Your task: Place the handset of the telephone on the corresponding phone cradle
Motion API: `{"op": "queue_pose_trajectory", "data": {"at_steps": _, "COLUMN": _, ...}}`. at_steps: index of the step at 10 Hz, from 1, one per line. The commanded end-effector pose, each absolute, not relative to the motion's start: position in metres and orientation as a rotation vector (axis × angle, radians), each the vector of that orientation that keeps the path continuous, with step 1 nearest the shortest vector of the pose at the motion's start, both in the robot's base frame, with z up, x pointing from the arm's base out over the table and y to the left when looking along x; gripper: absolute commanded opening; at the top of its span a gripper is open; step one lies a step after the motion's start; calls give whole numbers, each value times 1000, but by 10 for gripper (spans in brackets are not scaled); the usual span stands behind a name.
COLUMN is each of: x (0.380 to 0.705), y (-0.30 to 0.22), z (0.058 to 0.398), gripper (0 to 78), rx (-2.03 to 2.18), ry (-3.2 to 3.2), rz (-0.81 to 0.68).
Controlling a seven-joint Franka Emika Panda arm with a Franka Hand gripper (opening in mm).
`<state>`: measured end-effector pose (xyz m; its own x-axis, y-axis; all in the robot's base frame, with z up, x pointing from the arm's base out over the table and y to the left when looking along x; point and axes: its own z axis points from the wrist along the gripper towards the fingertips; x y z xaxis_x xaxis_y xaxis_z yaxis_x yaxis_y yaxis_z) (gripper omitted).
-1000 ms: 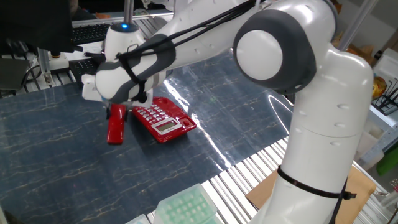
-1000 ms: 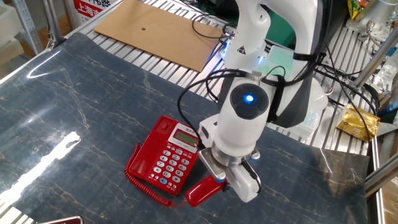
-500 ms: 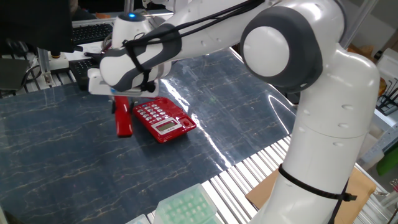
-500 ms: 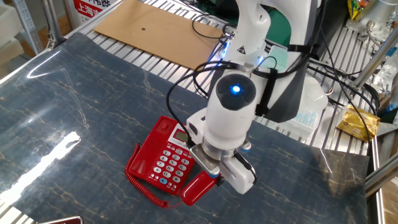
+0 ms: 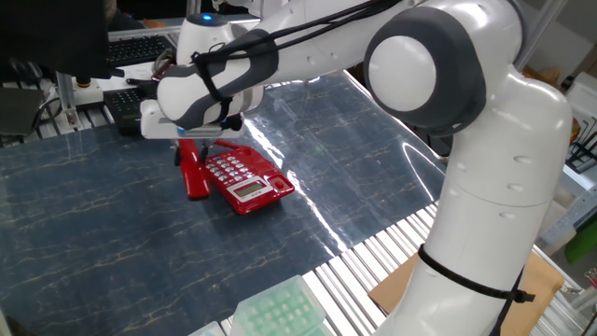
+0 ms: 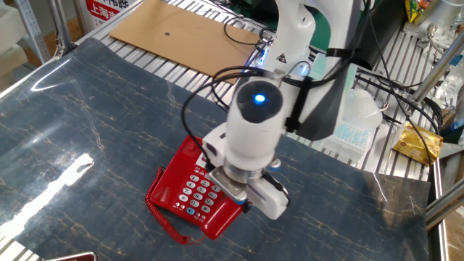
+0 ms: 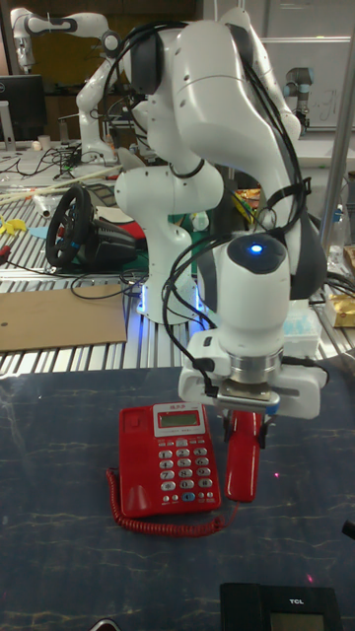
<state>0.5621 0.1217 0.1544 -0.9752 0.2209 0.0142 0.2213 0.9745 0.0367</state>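
The gripper (image 7: 247, 412) points straight down and is clamped around the middle of the handset (image 7: 244, 456), its fingers closed against the red plastic. The handset is a bright red, glossy bar that is held roughly level in the gripper, above the dark marbled table (image 7: 59, 552). It sits just beside the telephone (image 7: 168, 459), along the keypad's edge on the side away from the cradle. The telephone is a slanted red base with white buttons and a small grey display near its top. A coiled red cord (image 7: 148, 520) loops along the front of the base. A black phone (image 7: 286, 605) lies at the near table edge, well apart.
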Motion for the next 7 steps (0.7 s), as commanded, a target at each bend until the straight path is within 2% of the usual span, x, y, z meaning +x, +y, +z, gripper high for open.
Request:
{"op": "queue_pose_trajectory", "data": {"at_steps": 1, "x": 570, "y": 109, "z": 159, "gripper": 12, "rx": -314, "ry": -3112, "rz": -62}}
{"op": "queue_pose_trajectory", "data": {"at_steps": 7, "x": 577, "y": 89, "z": 162, "gripper": 12, "rx": -277, "ry": -3104, "rz": -65}}
